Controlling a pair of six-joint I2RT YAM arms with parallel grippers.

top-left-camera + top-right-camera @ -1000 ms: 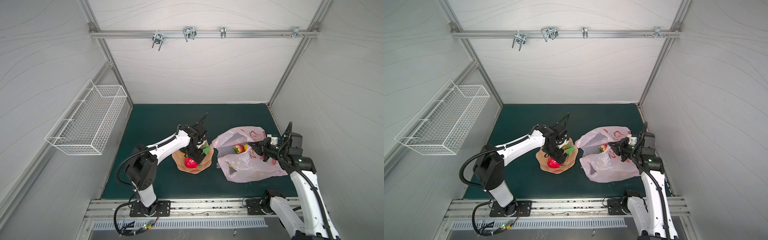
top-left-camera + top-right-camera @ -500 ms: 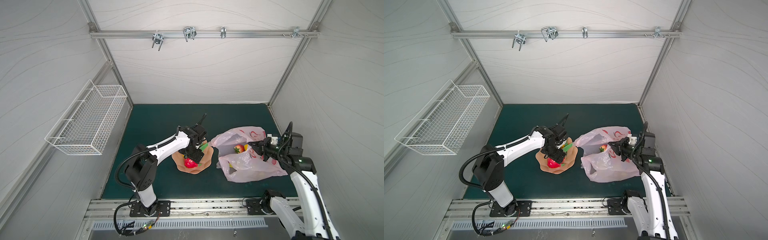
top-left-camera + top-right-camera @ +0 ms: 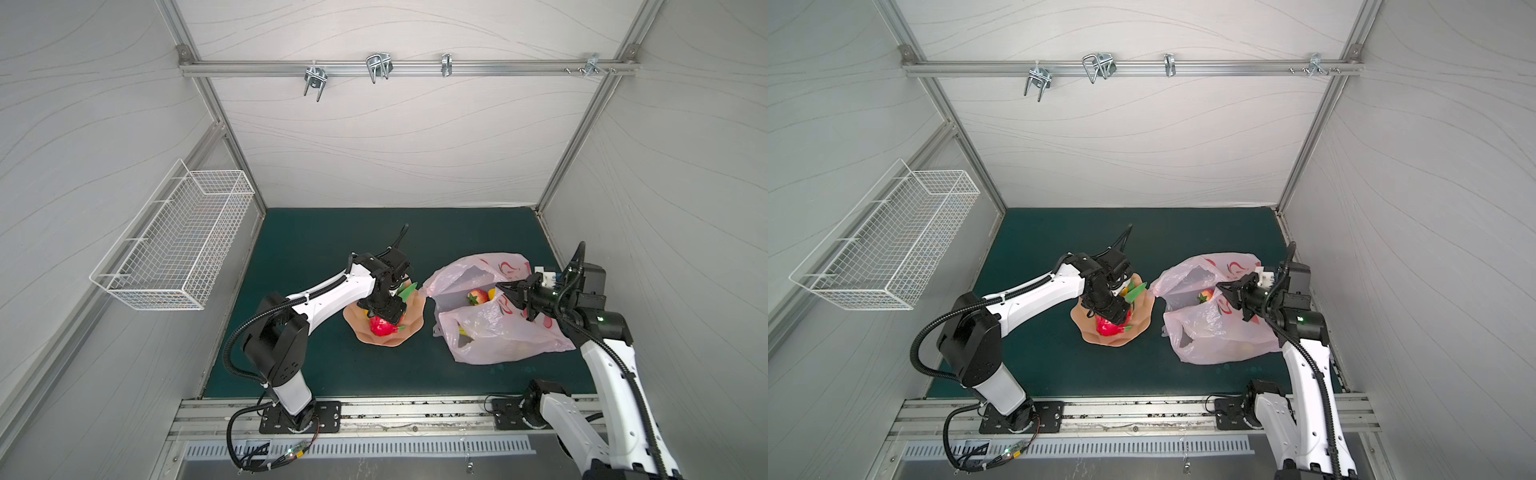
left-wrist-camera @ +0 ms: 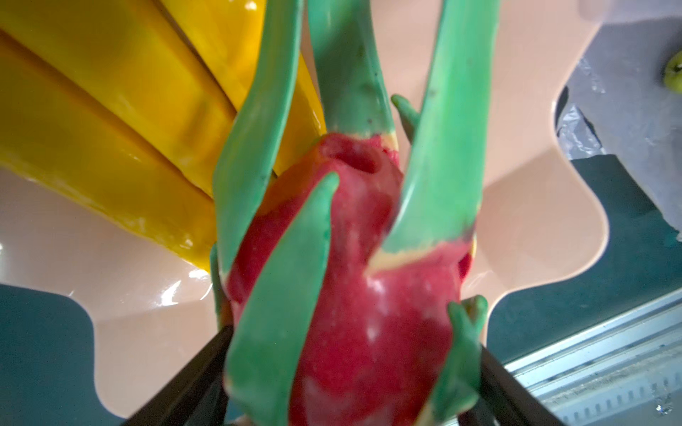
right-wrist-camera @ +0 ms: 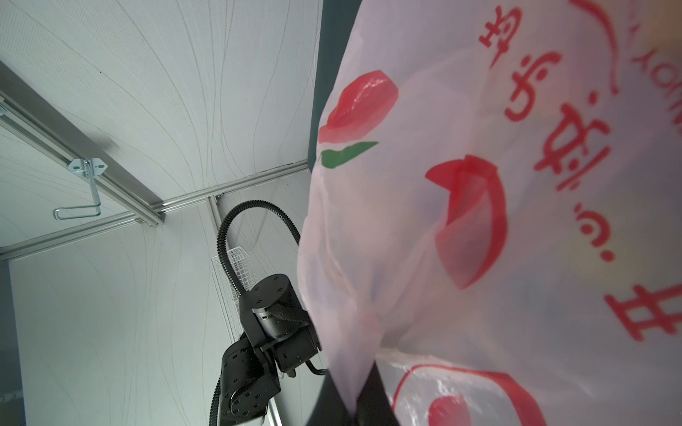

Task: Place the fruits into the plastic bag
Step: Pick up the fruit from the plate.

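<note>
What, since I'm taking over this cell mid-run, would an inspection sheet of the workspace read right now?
Surface: green mat, no spills seen.
Job's things: dragon fruit and banana bunch on the peach plate; strawberry inside the plastic bag, other shapes showing through its film.
Clutter: nothing seen.
Claws: left claw straddles the dragon fruit, grip unconfirmed; right claw shut on the bag's edge, holding its mouth open.
Cables: black conduit along each arm; loose wires below the front rail.
Surroundings: white wire basket, wall-mounted; hooks on the overhead rail.
</note>
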